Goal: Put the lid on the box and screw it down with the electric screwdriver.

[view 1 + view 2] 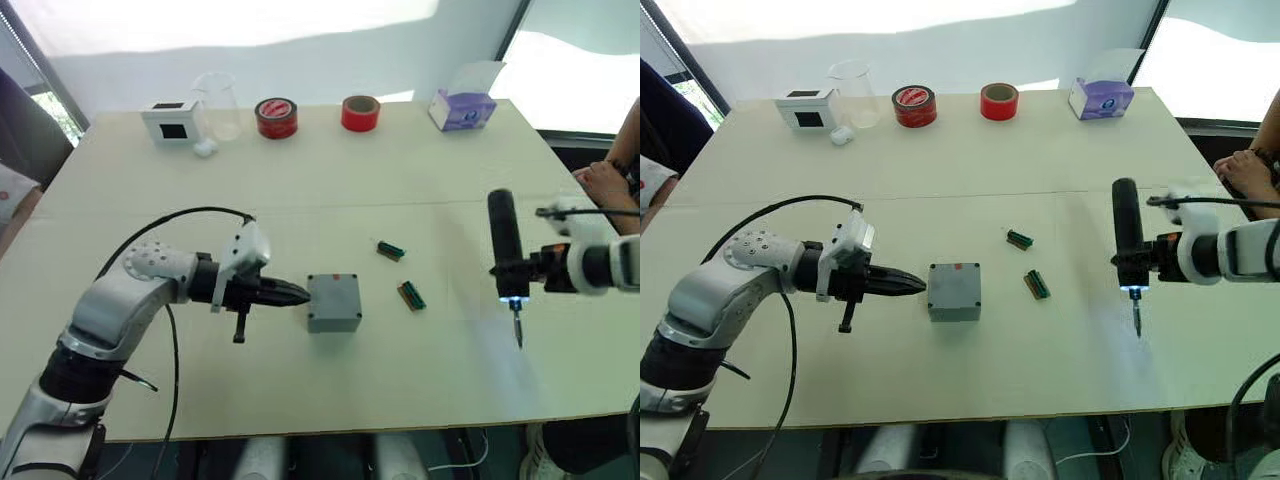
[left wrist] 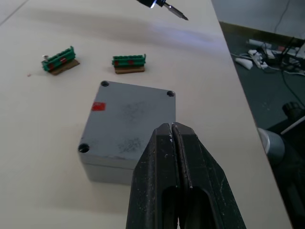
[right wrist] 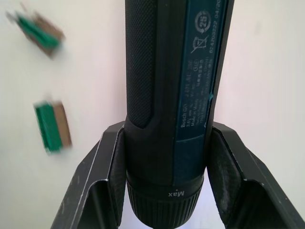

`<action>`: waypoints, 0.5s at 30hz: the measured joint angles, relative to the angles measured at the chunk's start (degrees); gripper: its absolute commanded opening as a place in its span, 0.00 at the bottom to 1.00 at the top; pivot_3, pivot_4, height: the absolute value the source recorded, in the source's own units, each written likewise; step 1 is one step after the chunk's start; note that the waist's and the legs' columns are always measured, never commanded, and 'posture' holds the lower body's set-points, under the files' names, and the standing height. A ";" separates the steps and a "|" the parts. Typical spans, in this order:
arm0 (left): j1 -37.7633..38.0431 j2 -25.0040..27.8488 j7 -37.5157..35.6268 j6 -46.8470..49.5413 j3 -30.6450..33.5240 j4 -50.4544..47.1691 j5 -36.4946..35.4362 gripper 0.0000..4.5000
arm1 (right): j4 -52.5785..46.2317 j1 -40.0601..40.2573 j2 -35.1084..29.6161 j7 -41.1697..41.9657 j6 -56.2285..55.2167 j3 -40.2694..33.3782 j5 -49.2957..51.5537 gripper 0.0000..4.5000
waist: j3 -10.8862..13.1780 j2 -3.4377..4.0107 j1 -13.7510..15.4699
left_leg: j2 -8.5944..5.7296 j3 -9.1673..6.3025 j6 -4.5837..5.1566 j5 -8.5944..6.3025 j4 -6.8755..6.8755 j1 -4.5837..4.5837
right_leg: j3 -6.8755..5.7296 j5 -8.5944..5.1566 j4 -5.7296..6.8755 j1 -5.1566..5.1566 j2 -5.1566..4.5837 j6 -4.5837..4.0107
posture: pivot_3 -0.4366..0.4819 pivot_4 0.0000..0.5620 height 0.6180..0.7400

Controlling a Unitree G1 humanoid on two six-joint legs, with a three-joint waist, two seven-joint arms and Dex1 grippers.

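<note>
The grey box point(image 1: 333, 303) stands mid-table with the lid point(image 2: 128, 125) seated on top, red mark up and dark holes at its corners. My left gripper point(image 1: 300, 294) lies level, shut and empty, its tips just at the box's left side. Out to the right, my right gripper point(image 1: 515, 270) is shut on the electric screwdriver point(image 1: 503, 235). The tool is upright, bit down, with its white light on, above the table well right of the box. The right wrist view shows both fingers point(image 3: 112, 157) clamping the dark barrel point(image 3: 171, 95).
Two green terminal blocks point(image 1: 390, 249) point(image 1: 411, 295) lie between the box and the screwdriver. Along the far edge stand a white box with a black screen point(image 1: 172, 122), a clear beaker point(image 1: 218, 103), two red tape rolls point(image 1: 276, 117) and a purple tissue box point(image 1: 462, 108). A person's hand point(image 1: 605, 180) rests at the right edge.
</note>
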 measured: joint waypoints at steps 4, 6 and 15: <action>0.90 0.41 -0.17 -0.29 -1.64 -1.16 0.47 0.00 | 2.19 0.37 -0.05 2.36 0.00 2.30 -2.61 0.40 | 0.00 -0.01 -0.23 | 0.05 0.00 -0.02 0.01 0.00 0.02 | 0.00 0.00 -0.01 0.00 0.08 0.01 | 0.48 0.27 1.00; 2.15 0.44 0.01 -0.33 -2.27 -1.20 0.63 0.00 | 4.37 1.42 -0.12 4.31 0.00 4.67 -5.46 0.40 | 0.02 -0.03 -0.11 | 0.04 0.00 -0.03 0.02 0.01 0.02 | 0.00 0.00 -0.01 0.00 0.08 0.01 | 0.48 0.27 1.00; 2.04 1.30 0.46 -0.50 -2.25 -1.17 0.63 0.00 | 5.59 0.39 -1.16 13.05 -0.73 9.64 -12.13 0.67 | 0.04 -0.04 -0.10 | 0.04 -0.02 -0.05 0.03 0.05 0.02 | 0.00 0.01 0.03 0.01 0.09 0.03 | 0.48 0.27 1.00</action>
